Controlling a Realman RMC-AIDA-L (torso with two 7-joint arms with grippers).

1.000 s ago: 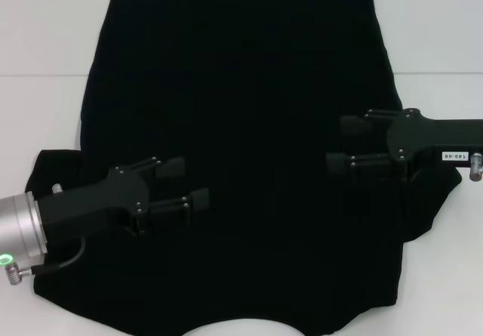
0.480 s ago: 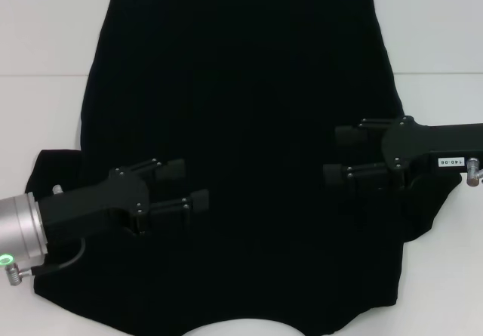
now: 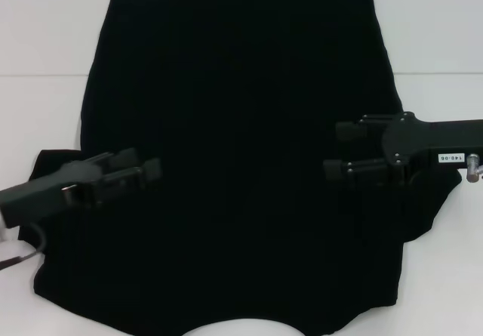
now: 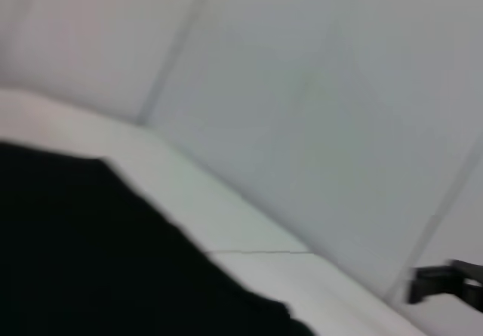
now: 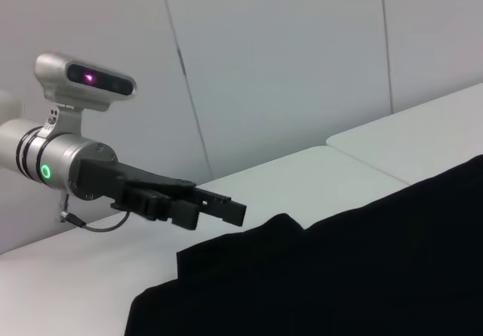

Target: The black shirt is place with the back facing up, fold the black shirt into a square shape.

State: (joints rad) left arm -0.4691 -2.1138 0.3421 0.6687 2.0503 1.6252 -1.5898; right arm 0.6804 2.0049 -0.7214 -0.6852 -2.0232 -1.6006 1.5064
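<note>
Black shirt (image 3: 241, 147) spread flat on white table (image 3: 45, 41), plain side up; left gripper (image 3: 143, 171) above its left sleeve, jaws open, empty; right gripper (image 3: 343, 151) over right side, jaws open, empty.

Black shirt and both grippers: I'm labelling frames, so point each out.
black shirt (image 3: 241, 87): head view, middle of the back panel.
left gripper (image 3: 147, 171): head view, between its fingertips.
right gripper (image 3: 337, 151): head view, between its fingertips.

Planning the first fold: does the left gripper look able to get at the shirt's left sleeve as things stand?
Probably yes. The left gripper hovers over the shirt right beside the left sleeve, and nothing lies between them; the right gripper is far across the fabric.
</note>
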